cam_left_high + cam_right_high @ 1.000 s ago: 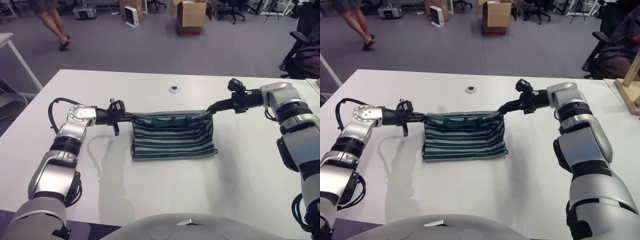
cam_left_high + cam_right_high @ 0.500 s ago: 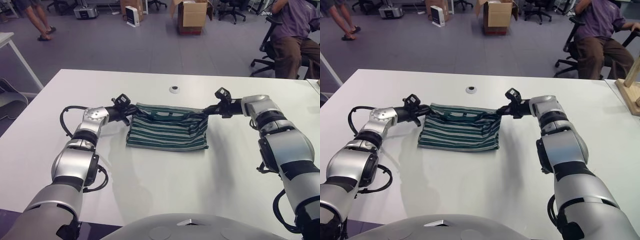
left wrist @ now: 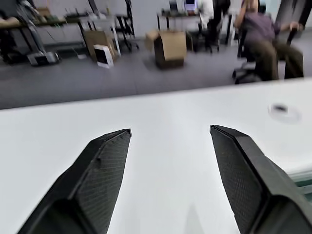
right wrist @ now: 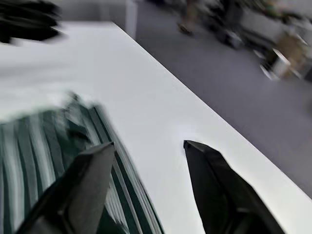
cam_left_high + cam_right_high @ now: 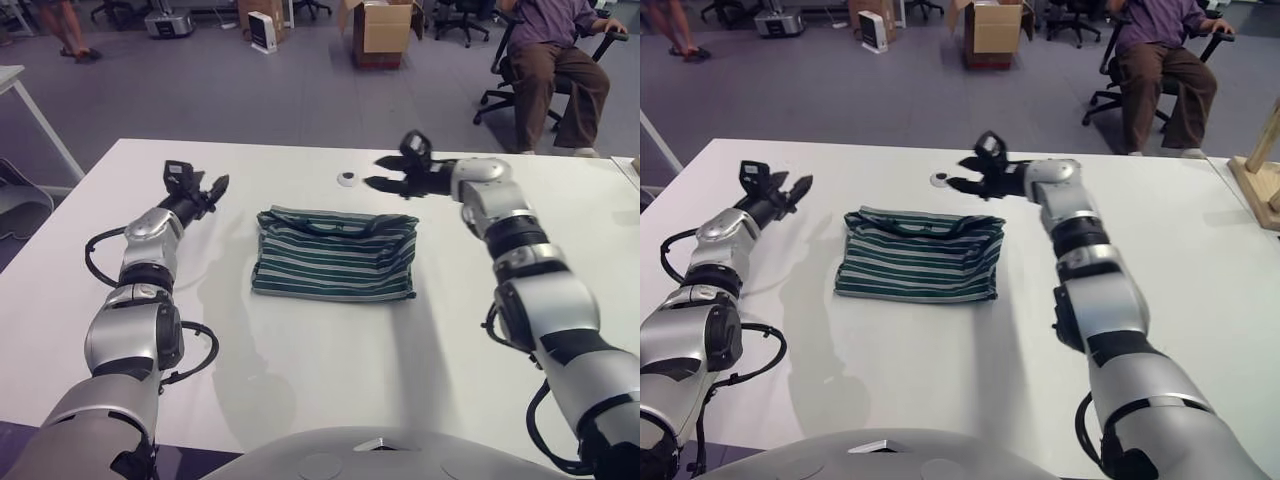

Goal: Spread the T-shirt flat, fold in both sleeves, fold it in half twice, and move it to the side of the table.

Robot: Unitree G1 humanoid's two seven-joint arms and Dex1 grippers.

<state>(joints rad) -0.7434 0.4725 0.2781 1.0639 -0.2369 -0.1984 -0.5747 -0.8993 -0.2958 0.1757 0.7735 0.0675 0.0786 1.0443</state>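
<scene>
A green T-shirt (image 5: 335, 255) with white stripes lies folded into a compact rectangle at the middle of the white table (image 5: 300, 360); a blurred edge of the T-shirt (image 4: 58, 161) fills part of the right wrist view. My left gripper (image 5: 205, 186) hovers open to the left of the shirt, raised off the table, nothing between its fingers (image 3: 102, 165). My right gripper (image 5: 375, 172) is open above the table just beyond the shirt's far right corner, apart from the cloth.
A small round white disc (image 5: 347, 179) sits on the table just behind the shirt, close to my right gripper. Beyond the far table edge are a cardboard box (image 5: 385, 30) and office chairs. A wooden stand (image 5: 1260, 165) is at the right.
Both grippers have let go of the shirt's far corners, opened, and drawn away upward. The folded shirt now lies loose on the table.
</scene>
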